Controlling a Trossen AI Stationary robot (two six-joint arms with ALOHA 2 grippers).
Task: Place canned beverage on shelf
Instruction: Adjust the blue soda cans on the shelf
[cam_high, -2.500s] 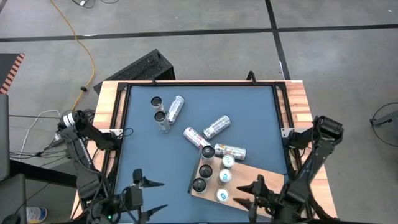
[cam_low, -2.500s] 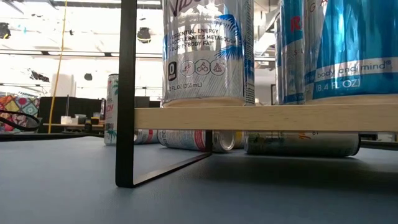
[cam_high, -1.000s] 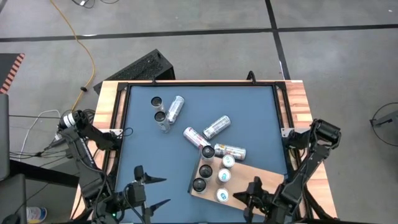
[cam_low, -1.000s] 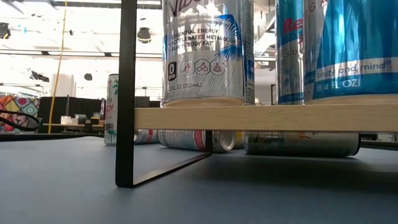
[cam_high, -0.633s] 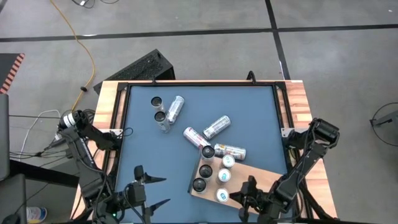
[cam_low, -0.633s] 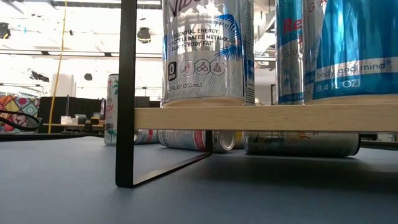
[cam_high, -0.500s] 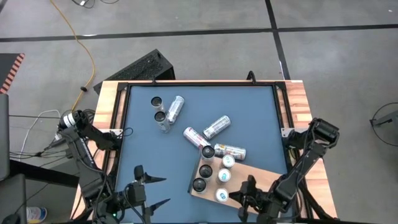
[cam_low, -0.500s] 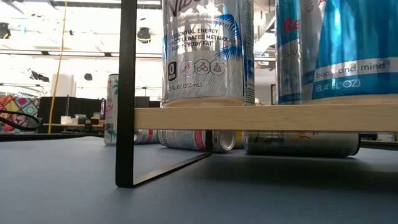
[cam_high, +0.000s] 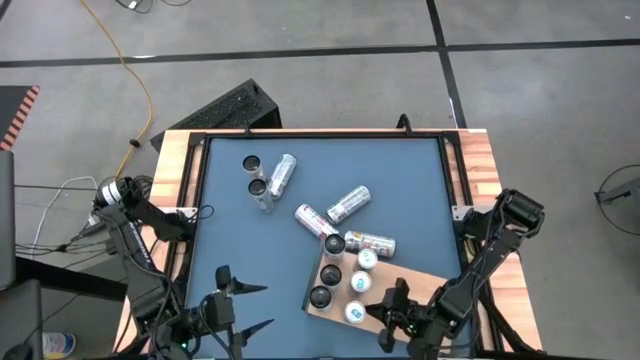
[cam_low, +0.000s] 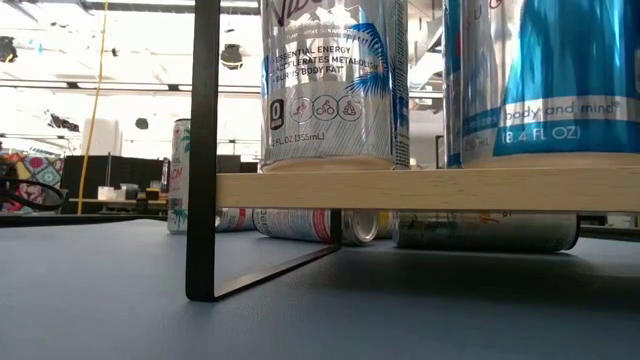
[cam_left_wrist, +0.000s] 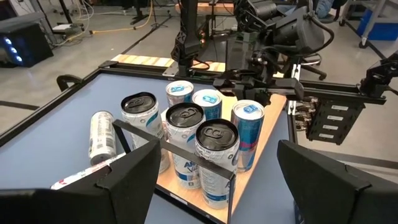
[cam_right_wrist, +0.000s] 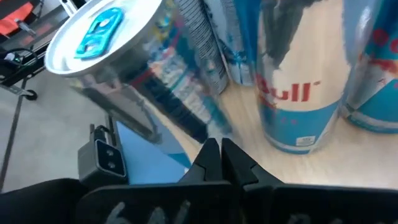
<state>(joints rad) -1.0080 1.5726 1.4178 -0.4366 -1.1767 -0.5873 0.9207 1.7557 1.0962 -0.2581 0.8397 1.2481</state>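
The wooden shelf (cam_high: 402, 279) stands at the table's near right and carries several upright cans. The blue can (cam_high: 355, 313) at its near corner also shows in the low view (cam_low: 560, 80) and the right wrist view (cam_right_wrist: 124, 68). My right gripper (cam_high: 388, 312) is shut and slants down, just right of that can; its tips (cam_right_wrist: 217, 149) point at the board between this can and a Red Bull can (cam_right_wrist: 292, 93). My left gripper (cam_high: 250, 308) waits open and empty at the table's near left, facing the shelf (cam_left_wrist: 180, 183). My right gripper comes slanting down from the table's right with shut fingers (cam_right_wrist: 208, 155) at the foot of the near-corner blue can (cam_right_wrist: 186, 118). The gripper's own body hides the place where they meet, so I cannot tell whether they touch it.
Several cans lie on the blue tabletop beyond the shelf (cam_high: 349, 203) (cam_high: 312, 220) (cam_high: 372, 243) (cam_high: 283, 172). Two cans stand at the far left (cam_high: 251, 163). The shelf's thin black frame leg (cam_low: 203, 150) stands on the table. The table has a raised dark rim (cam_high: 196, 200).
My right gripper has gone toward the table's left edge along the near side, up to the cans on the shelf. In the low view the near blue can has shifted to the left on the board.
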